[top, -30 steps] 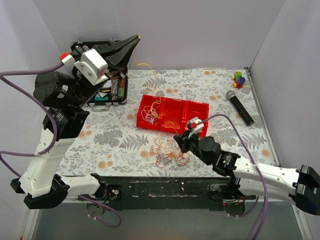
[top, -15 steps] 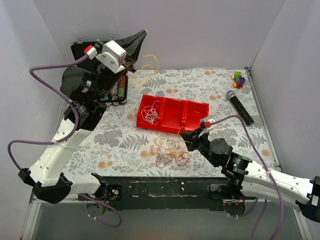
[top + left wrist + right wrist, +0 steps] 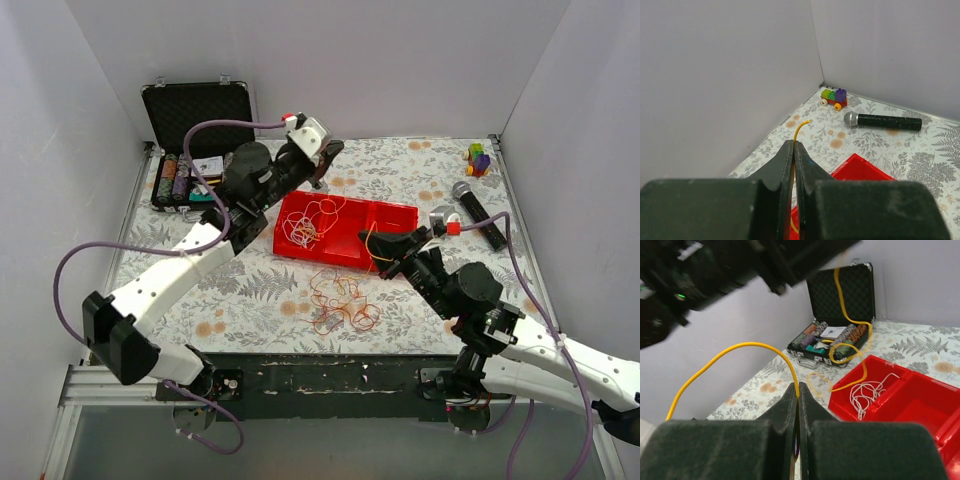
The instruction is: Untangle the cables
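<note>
A yellow cable [image 3: 740, 345] hangs slack from my left gripper. My left gripper [image 3: 322, 172] is above the back edge of the red tray [image 3: 400, 212] and is shut on one end of it; the tip sticks out past the jaws in the left wrist view [image 3: 800, 128]. My right gripper [image 3: 368, 238] hangs over the tray's front edge, shut on another yellow cable [image 3: 798, 386]. A white cable [image 3: 303, 230] lies coiled in the tray's left compartment, also seen in the right wrist view [image 3: 867, 390]. A clump of orange, red and yellow cables [image 3: 340, 305] lies on the table in front of the tray.
An open black case [image 3: 197, 150] with coloured rolls stands at the back left. A microphone [image 3: 478, 213] and a small brick toy [image 3: 479, 158] lie at the back right. White walls close in the table on three sides.
My left arm swung from high over the case to the right and down to the tray's back edge. My right gripper rose from the clump and moved back and right over the tray, yellow cable held.
</note>
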Motion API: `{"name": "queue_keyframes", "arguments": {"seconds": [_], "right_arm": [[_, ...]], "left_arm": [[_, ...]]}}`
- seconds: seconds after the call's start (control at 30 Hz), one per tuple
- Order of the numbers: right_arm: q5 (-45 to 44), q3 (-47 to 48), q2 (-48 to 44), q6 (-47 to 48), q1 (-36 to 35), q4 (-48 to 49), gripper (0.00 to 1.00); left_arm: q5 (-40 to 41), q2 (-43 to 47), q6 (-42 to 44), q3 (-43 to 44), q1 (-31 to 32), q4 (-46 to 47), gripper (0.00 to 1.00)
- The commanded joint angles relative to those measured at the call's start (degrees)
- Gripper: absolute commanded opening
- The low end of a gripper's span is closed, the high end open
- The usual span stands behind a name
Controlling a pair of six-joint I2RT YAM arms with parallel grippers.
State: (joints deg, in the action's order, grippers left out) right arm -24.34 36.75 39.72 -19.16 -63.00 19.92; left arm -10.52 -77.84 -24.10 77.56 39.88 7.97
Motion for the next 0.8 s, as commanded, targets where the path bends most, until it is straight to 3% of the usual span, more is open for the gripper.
{"name": "queue_keyframes", "arguments": {"seconds": [0.0,0.3,0.63,0.7,0.77], "right_arm": [[3.9,3.8,-1.6,1.1,0.1,4.8,0.01],[5.5,8.4,-1.7,4.4,0.1,3.7,0.01],[4.7,9.5,-2.5,5.7,0.1,3.6,0.01],[4.6,9.7,-2.1,6.1,0.1,4.0,0.01],[4.6,10.1,-1.6,6.3,0.1,4.2,0.01]], "left_arm": [[-1.0,-4.7,-3.6,0.4,-0.2,4.5,0.0],[-5.0,-18.7,-5.2,3.0,-1.9,4.4,0.0],[-5.2,-23.1,-2.8,-2.0,-2.9,4.6,0.0],[-5.9,-23.2,-3.1,-1.9,-3.0,3.3,0.16],[-7.4,-22.3,-4.0,-1.7,-3.1,2.1,0.24]]}}
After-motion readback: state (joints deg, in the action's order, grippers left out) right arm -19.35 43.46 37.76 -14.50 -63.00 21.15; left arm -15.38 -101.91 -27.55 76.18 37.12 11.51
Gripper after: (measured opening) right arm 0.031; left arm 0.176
